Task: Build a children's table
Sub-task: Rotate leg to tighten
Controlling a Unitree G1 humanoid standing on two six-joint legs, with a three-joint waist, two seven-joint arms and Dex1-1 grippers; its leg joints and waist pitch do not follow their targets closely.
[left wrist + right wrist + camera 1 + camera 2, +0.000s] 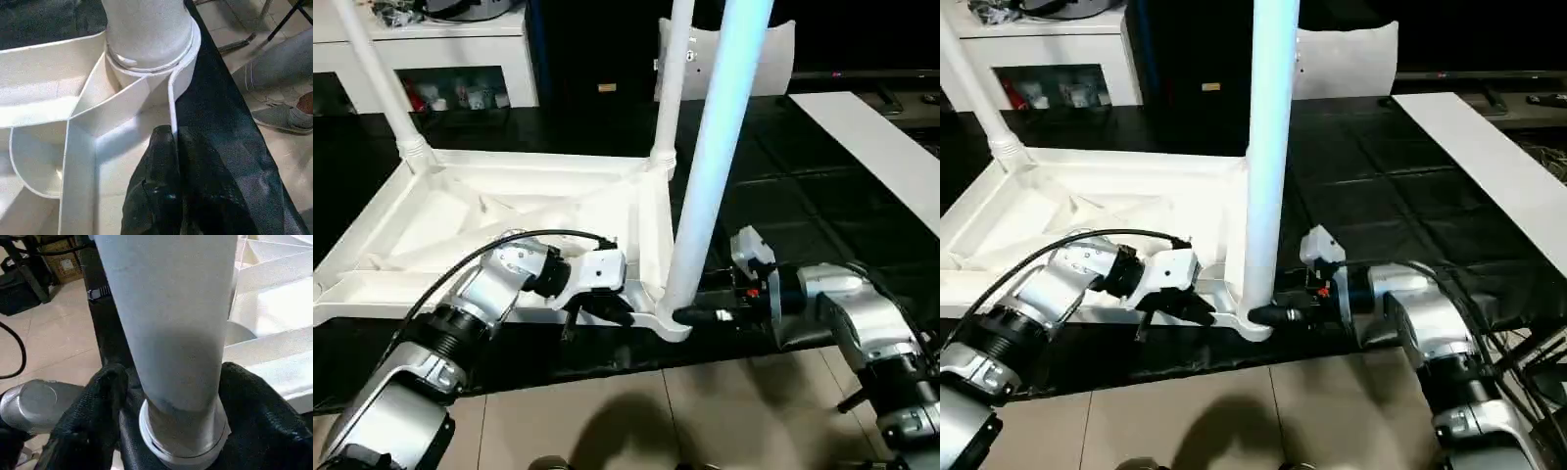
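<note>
The white tabletop [460, 211] lies upside down on a black mat, its ribbed underside facing up. Three white legs stand in its corner sockets: one at the far left [382, 78], one at the far right [674, 88], and one at the near right corner [715, 166]. My left gripper [612, 311] is shut on the tabletop's thin near rim [172, 98], just beside that near corner socket [146, 68]. From the right, my right gripper [690, 315] reaches the base of the near leg [166, 308], with a finger [98, 401] pressed on each side of it.
A white cabinet [460, 49] stands at the back left. A long white board [876, 147] lies on the black mat [783, 196] at the right. Tiled floor [705, 411] runs along the mat's near edge. A person's shoe [279, 117] rests on the floor nearby.
</note>
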